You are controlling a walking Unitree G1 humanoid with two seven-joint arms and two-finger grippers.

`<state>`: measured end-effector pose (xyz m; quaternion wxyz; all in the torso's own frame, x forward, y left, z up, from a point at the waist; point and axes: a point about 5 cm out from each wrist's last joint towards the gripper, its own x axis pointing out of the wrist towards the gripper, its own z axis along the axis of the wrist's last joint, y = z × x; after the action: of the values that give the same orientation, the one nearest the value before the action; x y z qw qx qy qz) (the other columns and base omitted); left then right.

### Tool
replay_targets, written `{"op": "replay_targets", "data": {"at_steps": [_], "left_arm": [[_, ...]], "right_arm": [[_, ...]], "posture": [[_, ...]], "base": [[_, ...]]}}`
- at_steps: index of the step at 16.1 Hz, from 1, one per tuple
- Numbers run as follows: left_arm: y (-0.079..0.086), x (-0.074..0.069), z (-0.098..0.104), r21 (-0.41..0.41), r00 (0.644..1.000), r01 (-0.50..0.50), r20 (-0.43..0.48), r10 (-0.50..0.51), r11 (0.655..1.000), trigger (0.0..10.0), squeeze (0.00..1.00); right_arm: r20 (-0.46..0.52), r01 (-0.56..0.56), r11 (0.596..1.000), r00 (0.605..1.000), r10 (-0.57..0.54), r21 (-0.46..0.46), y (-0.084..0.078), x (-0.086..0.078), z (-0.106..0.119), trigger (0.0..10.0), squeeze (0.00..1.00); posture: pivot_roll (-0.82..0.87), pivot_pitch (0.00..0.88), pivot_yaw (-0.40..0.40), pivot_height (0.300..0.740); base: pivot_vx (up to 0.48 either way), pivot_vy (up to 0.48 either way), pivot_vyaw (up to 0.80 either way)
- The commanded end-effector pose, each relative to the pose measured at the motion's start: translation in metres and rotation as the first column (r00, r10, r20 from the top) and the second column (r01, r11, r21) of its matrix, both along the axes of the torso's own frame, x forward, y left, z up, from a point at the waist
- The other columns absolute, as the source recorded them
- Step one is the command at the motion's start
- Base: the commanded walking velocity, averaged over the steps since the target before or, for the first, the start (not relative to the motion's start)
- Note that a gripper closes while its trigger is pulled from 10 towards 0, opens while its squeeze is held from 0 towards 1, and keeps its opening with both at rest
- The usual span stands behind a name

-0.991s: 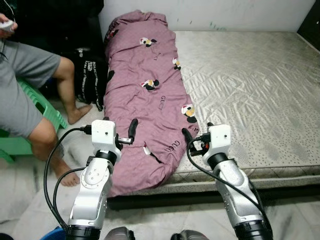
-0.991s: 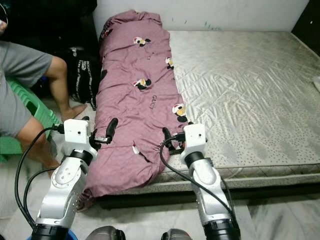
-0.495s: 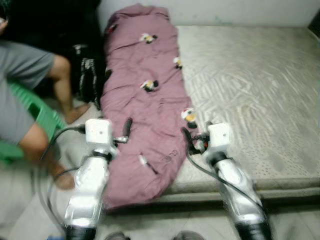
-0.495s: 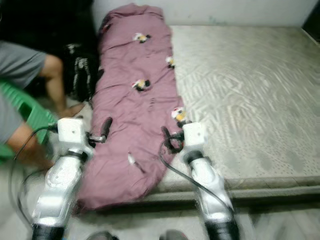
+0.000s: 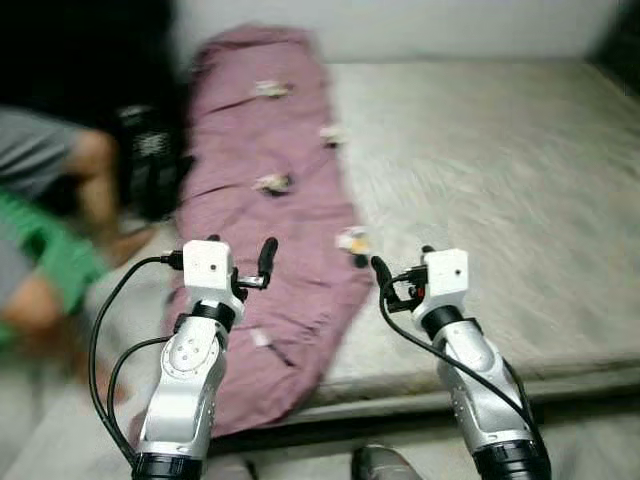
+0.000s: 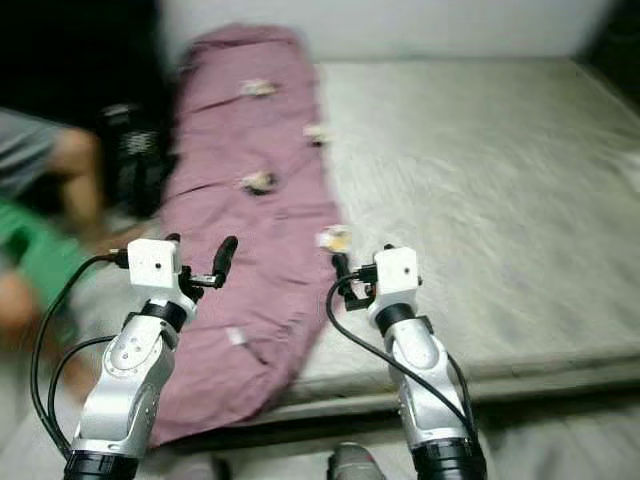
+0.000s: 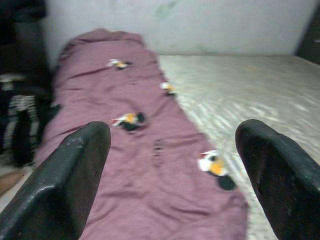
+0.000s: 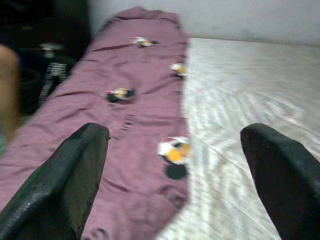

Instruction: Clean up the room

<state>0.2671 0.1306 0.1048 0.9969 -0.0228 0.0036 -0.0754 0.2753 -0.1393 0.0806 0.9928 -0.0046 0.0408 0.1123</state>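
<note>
A mauve blanket (image 5: pixel 270 190) with small cartoon prints lies lengthwise along the left side of a bare grey mattress (image 5: pixel 500 170). Its near end hangs over the mattress's front edge. My left gripper (image 5: pixel 240 260) is raised over the blanket's near left part, open and holding nothing. My right gripper (image 5: pixel 403 266) is raised at the blanket's right border, near the mattress's front edge, also open and holding nothing. The left wrist view shows the blanket (image 7: pixel 135 150) beyond the spread fingers (image 7: pixel 75 185). In the right wrist view the blanket (image 8: pixel 125 125) and mattress (image 8: pixel 240 110) lie between the fingers (image 8: pixel 65 185).
A person sits at the left on a green stool (image 5: pixel 50 260), with a bare leg (image 5: pixel 85 165) near the bed. A black bag (image 5: pixel 150 160) stands between the person and the blanket. A white wall (image 5: pixel 450 25) runs behind the bed. The picture is blurred.
The whole picture has shifted and blurred, so the camera has moved. The blanket now sits further left in view. Both arms keep the same raised pose with open fingers.
</note>
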Motion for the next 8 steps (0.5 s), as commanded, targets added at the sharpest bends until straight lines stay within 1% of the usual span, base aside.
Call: {"op": "replay_targets", "data": {"at_steps": [1,4,6,8], "left_arm": [[0.0044,-0.0021,-0.0012,0.025,1.000,-0.011,-0.007,0.011,1.000,10.0,0.00],[0.0089,-0.0085,-0.0060,0.048,0.999,-0.026,-0.017,0.027,0.998,10.0,0.00],[0.0111,-0.0109,-0.0081,0.056,0.999,-0.046,-0.024,0.048,0.997,10.0,0.00],[0.0098,-0.0098,-0.0083,0.045,0.998,-0.045,-0.032,0.046,0.998,10.0,0.00]], "right_arm": [[0.011,0.000,1.000,1.000,0.000,0.002,0.0016,0.0008,0.0031,10.0,0.00],[0.006,0.001,1.000,1.000,-0.001,0.002,0.0014,-0.0002,0.0021,10.0,0.00],[0.000,0.001,1.000,1.000,-0.001,0.005,0.0014,-0.0009,0.0014,10.0,0.00],[-0.002,-0.001,1.000,1.000,0.001,0.004,0.0021,-0.0001,0.0013,10.0,0.00]], "posture": [[-0.01,0.054,-0.020,0.740],[-0.01,0.055,-0.018,0.740],[-0.01,0.058,-0.020,0.740],[-0.01,0.066,-0.025,0.740]], "base": [[0.000,0.000,0.00],[0.000,0.000,0.00],[0.000,0.000,-0.80],[0.000,0.000,-0.80]]}}
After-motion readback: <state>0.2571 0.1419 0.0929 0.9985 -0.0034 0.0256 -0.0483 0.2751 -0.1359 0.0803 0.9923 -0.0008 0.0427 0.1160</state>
